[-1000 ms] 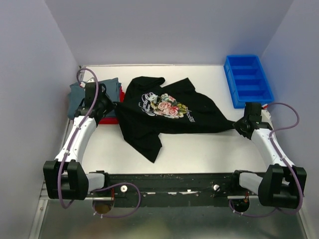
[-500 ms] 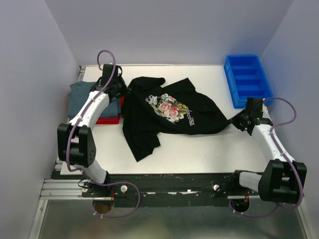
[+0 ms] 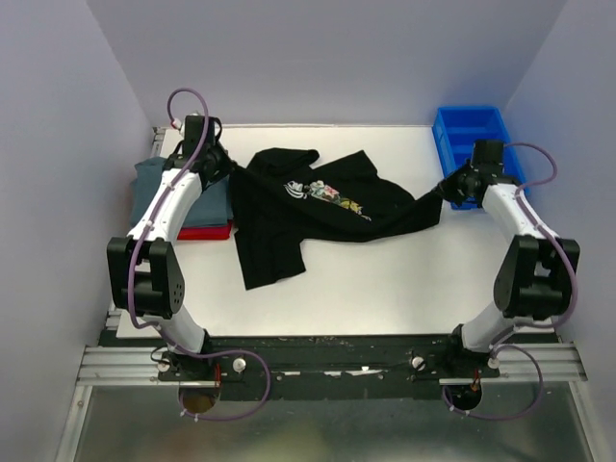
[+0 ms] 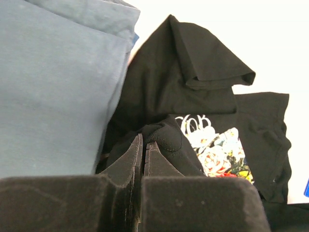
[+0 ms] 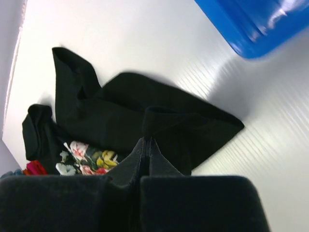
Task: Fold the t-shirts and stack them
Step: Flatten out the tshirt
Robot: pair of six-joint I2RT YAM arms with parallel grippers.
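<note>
The black t-shirt (image 3: 318,204) with the floral print lies rumpled across the middle of the table, stretched between both grippers. My left gripper (image 3: 223,166) is shut on its left edge; the wrist view shows black cloth (image 4: 166,140) pinched at the fingertips. My right gripper (image 3: 449,188) is shut on its right corner, with a black fold (image 5: 159,121) at the fingertips. The grey-blue t-shirt (image 3: 154,183) lies folded at the far left on top of the red t-shirt (image 3: 204,232), whose edge sticks out below. The grey-blue one fills the left of the left wrist view (image 4: 53,82).
A blue plastic bin (image 3: 478,152) stands at the back right, just beyond my right gripper; its corner shows in the right wrist view (image 5: 256,24). Walls close the table on the left, back and right.
Both grippers have moved toward the back of the table, dragging the black t-shirt with them. The right gripper now sits next to the blue bin; the shirt is pulled more taut and bunched.
</note>
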